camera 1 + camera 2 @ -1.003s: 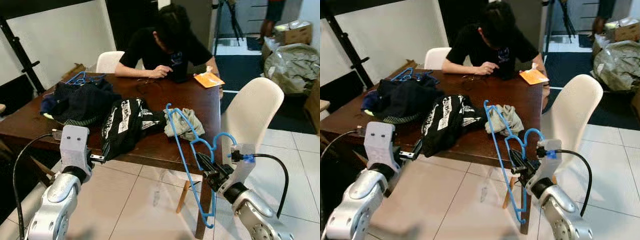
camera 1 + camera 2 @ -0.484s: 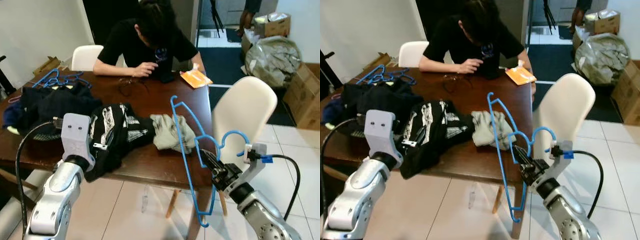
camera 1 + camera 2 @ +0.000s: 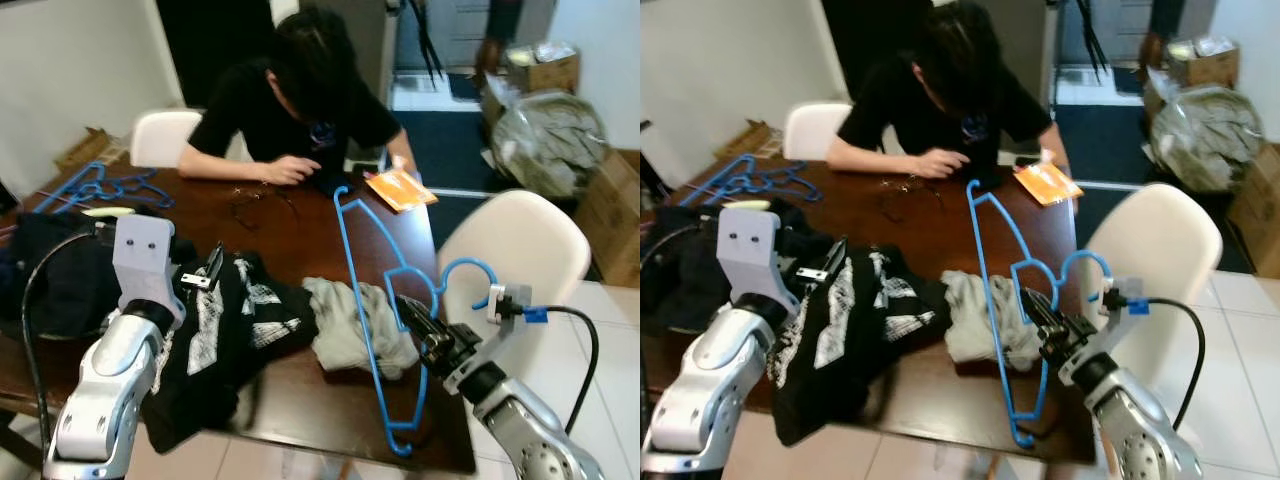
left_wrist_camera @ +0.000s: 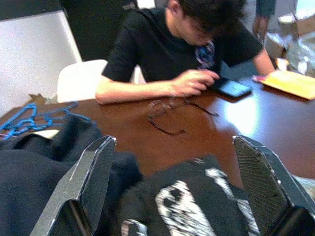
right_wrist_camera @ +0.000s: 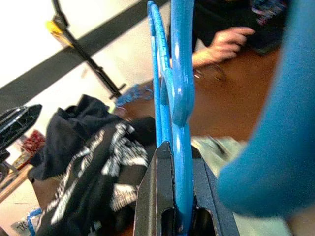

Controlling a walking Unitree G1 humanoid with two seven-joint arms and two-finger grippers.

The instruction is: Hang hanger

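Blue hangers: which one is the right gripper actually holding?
The single blue hanger standing tilted over the table's near right corner, clamped in the right gripper. The other blue hangers lie in a pile at the table's far left.

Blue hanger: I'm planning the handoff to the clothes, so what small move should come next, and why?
Probably bring the open left gripper down onto the black printed garment beneath it. The right gripper already clamps the blue hanger above the table, so a garment seems the missing piece.
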